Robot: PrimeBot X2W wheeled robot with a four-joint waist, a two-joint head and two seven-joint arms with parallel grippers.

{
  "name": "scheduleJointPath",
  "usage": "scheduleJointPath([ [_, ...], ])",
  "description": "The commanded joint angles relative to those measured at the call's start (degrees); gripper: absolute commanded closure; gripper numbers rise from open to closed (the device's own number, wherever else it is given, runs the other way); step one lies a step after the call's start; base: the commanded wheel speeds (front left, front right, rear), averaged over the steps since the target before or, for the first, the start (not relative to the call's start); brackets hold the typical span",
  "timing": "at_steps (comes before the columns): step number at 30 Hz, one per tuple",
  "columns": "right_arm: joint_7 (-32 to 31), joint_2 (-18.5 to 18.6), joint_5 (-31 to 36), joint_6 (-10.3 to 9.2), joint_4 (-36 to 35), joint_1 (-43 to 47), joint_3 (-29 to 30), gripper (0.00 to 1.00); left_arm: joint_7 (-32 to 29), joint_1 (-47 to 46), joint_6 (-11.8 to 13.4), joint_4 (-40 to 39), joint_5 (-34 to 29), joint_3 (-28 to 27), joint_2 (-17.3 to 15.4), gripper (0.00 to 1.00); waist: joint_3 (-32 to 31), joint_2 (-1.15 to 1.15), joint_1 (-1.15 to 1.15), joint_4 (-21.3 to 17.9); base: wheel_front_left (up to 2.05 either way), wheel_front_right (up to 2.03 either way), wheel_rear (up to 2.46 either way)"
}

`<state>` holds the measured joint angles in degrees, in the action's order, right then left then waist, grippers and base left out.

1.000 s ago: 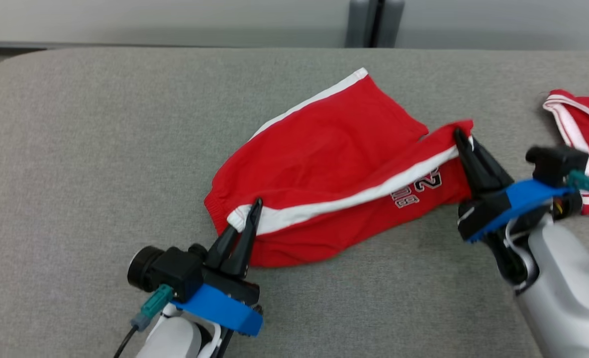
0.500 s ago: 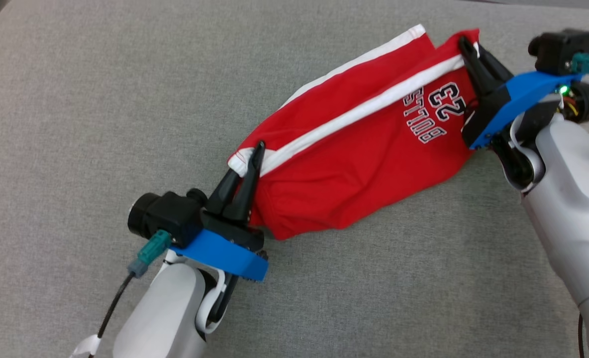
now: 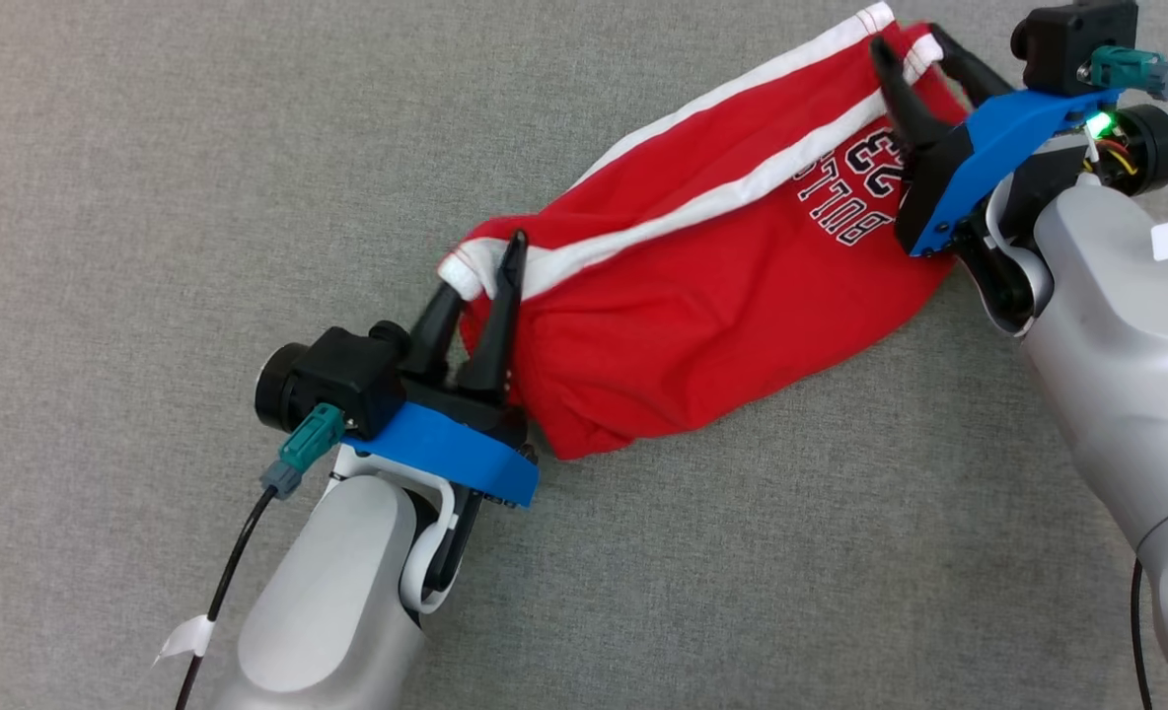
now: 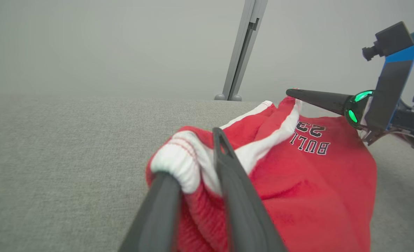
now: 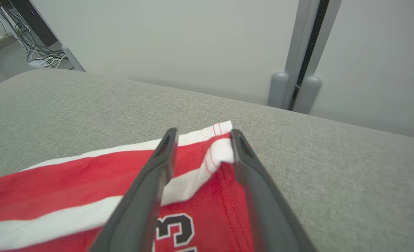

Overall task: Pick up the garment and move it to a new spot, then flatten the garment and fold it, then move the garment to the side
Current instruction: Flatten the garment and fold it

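Note:
The garment (image 3: 702,296) is a pair of red shorts with white side stripes and black and white print, folded lengthwise on the grey cushioned surface (image 3: 150,197). My left gripper (image 3: 485,268) is at its near-left end. Its fingers stand slightly apart, with the white waistband bunched between them, as the left wrist view shows for the left gripper (image 4: 191,154) and the garment (image 4: 308,182). My right gripper (image 3: 910,44) is open at the far-right hem. In the right wrist view the corner of the garment (image 5: 70,185) lies between the parted fingers of the right gripper (image 5: 203,132).
Bare grey fabric stretches left of and in front of the shorts. Behind the surface stands a pale wall with a grey post (image 5: 299,52). Cables (image 5: 35,52) lie on the floor past the far-left corner.
The head camera has tilted down. The upper layer was carried over, so the shorts now lie folded with the print on top. Both grippers' fingers have parted from their shut grip.

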<state>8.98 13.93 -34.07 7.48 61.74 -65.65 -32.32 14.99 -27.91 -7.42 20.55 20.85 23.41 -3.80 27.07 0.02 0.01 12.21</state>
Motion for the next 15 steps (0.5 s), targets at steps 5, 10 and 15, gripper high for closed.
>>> scheduleJointPath([
  [5,2.25,1.47,-2.41,0.03,1.04,1.83,-3.02,0.00,0.24,1.73,-0.05,0.34,-1.42,-1.33,0.39,0.00,-2.14,-0.02,-0.01,-0.56,0.00,0.00,0.00],
  [10,3.66,3.74,-4.90,0.02,0.26,4.37,-5.62,0.00,0.24,5.58,-0.05,-0.47,-2.92,-3.12,0.58,0.00,-4.37,-0.02,-0.01,-0.70,0.00,0.00,0.00],
  [15,4.48,6.11,-7.10,0.02,-0.18,7.62,-8.09,0.00,0.24,9.79,-0.05,-2.40,-4.52,-3.72,0.71,0.00,-6.47,-0.02,-0.01,-0.36,0.00,0.00,0.00],
])
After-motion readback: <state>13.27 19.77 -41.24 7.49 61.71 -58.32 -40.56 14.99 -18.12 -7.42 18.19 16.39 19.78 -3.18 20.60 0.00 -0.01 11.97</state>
